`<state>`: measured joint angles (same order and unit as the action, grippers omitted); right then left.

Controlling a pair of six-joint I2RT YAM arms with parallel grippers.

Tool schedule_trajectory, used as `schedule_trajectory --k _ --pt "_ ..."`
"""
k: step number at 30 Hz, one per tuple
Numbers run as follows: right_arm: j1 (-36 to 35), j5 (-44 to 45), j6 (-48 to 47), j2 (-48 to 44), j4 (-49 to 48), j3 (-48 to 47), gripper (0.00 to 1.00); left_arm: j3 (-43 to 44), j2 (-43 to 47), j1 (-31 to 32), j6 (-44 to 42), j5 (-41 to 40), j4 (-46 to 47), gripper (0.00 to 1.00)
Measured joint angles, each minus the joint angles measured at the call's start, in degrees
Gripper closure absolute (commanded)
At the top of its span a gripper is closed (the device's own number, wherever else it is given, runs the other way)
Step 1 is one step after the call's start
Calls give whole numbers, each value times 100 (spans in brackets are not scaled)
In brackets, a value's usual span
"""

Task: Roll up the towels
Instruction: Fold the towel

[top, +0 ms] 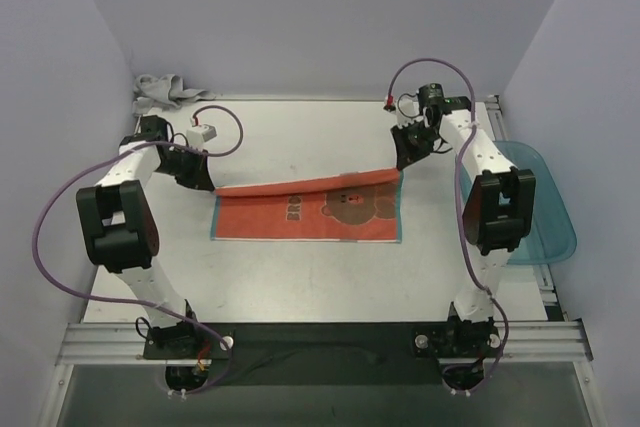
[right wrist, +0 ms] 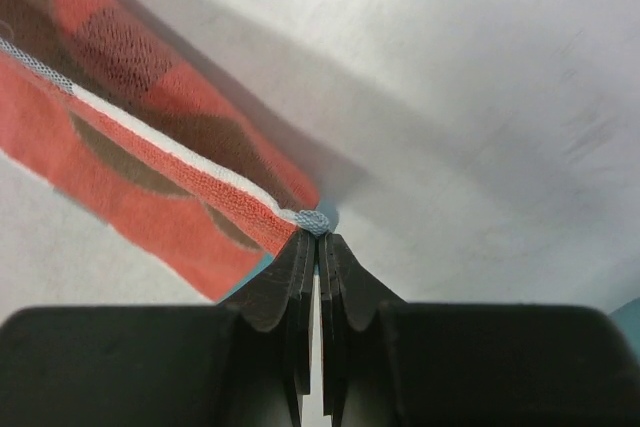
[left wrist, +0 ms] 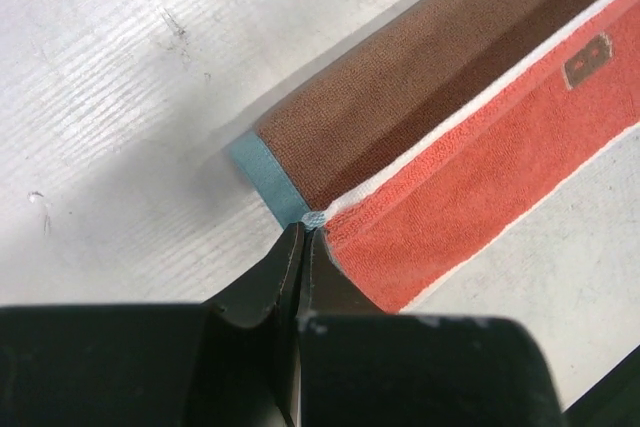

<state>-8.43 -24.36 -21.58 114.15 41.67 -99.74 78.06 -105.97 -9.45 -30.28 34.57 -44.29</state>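
Rust-orange rectangular terry towel (top: 300, 219) is lying mid-table, long axis running 9-to-3 o'clock, brown bear print sitting toward the 3 o'clock end. Far long edge is folding over toward 6 o'clock, with the brown underside showing along the fold.

Left gripper (top: 210, 185) is sitting at the far 9 o'clock corner. Its black fingers (left wrist: 270, 282) are pressing together on the pale-blue corner trim. Right gripper (top: 403, 165) is sitting at the far 3 o'clock corner, and its fingers (right wrist: 290, 277) are closing tight on the blue-white corner tip.

Near long edge is resting flat on the white table (top: 300, 137), and both short edges are rising toward the grippers at their far ends.

Room: a wide band of bare table is showing at 12 o'clock of the rust towel, up to the white back wall (top: 320, 17). A narrower band is showing at 6 o'clock, before the black base plate (top: 320, 339).

Light grey crumpled cloth towel (top: 163, 90) is bunching in the 11 o'clock table corner against the walls, well apart from both grippers. Translucent teal plastic tray (top: 548, 209) is sitting at 3 o'clock, overhanging the table's right edge, just beside the right arm.
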Motion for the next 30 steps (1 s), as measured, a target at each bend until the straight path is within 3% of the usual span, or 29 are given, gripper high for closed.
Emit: schedule_trajectory --k 5,11,18,30 --pt "-149 -76 -313 -649 55 1064 100 -428 426 0 -249 -46 -98 100" --pt "-389 -96 -466 -693 48 1891 100 -901 435 -2 -417 -293 -155 100" --pt "-551 105 -463 -223 -210 2024 100 -1102 37 13 -444 -520 -59 100" --pt "-490 225 -339 -155 -260 1941 100 -1104 269 35 -485 -540 -238 100"
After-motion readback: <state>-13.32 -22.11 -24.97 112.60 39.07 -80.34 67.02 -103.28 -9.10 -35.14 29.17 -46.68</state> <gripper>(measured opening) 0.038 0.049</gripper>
